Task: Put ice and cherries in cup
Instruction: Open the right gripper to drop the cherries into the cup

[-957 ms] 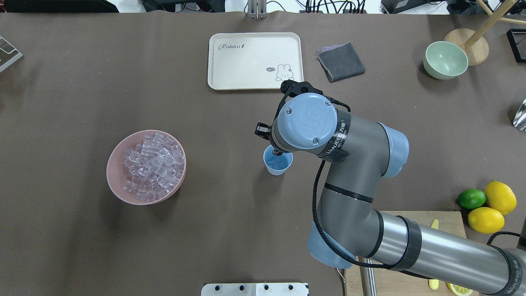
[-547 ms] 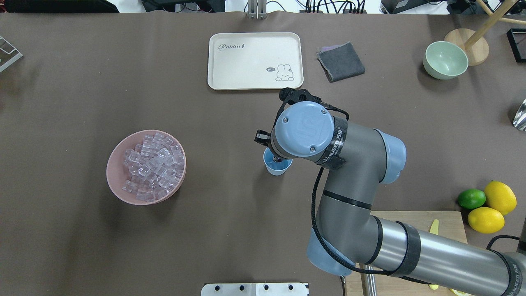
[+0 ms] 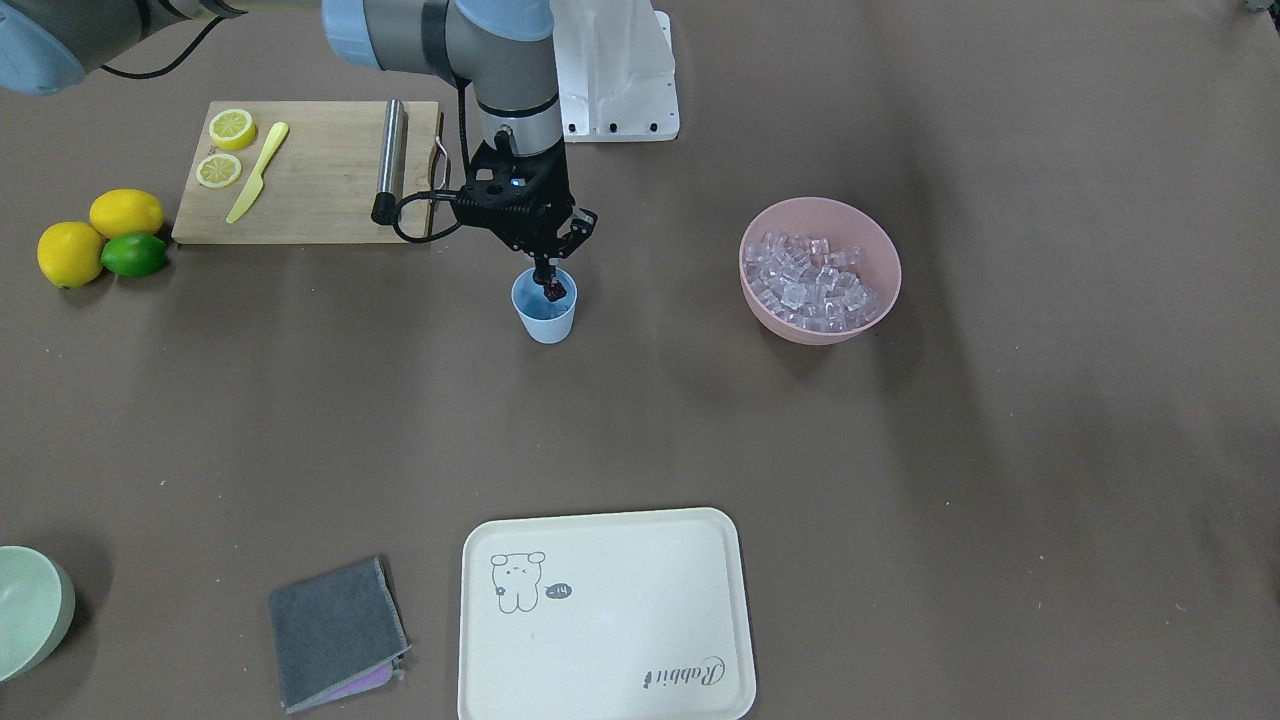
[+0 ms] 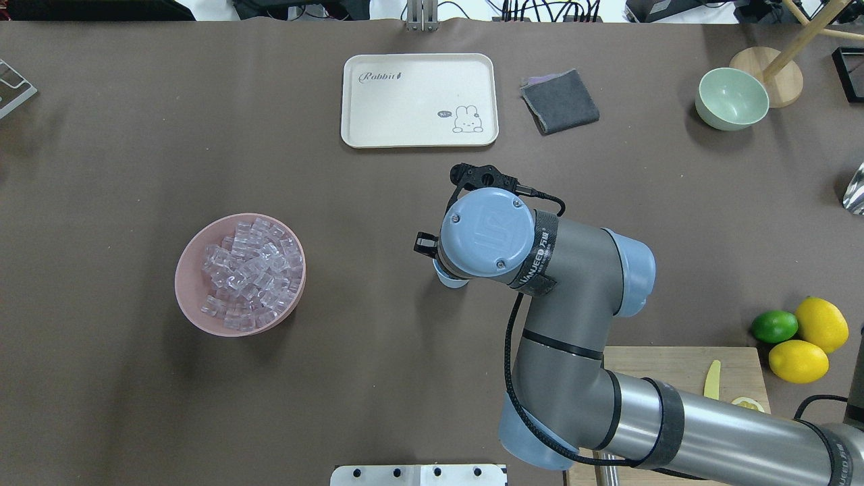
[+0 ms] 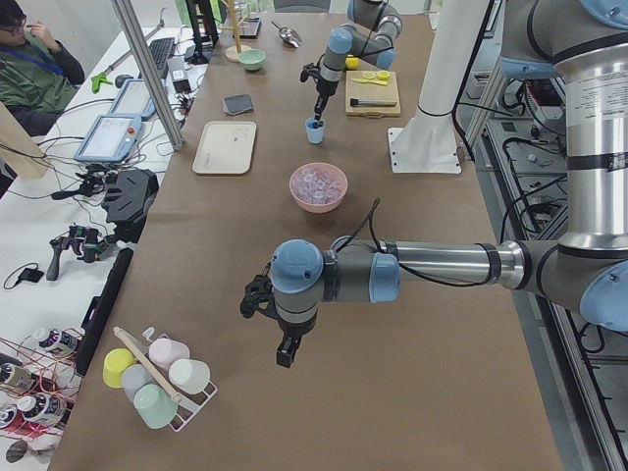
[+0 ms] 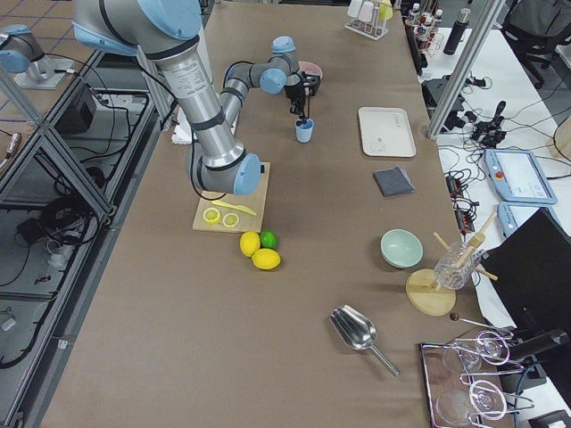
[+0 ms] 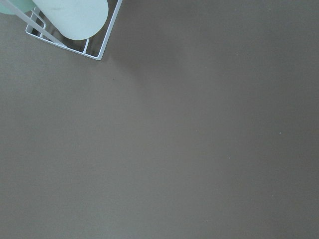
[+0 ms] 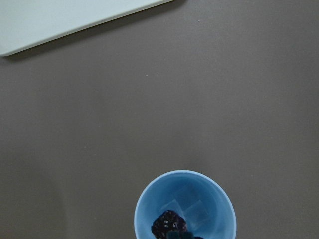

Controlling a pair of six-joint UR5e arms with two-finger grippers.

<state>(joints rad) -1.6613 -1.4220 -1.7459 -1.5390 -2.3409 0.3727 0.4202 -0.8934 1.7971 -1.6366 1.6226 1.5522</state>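
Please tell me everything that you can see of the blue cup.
The cup is small, light blue and tapered toward its base, has no handle, and looks like plastic. It stands upright on the brown table, apart from the other things. Clear ice cubes lie on its bottom. The right gripper hangs over its mouth, jaws shut on the dark cherries at its mouth. Whether they touch its wall I cannot tell.
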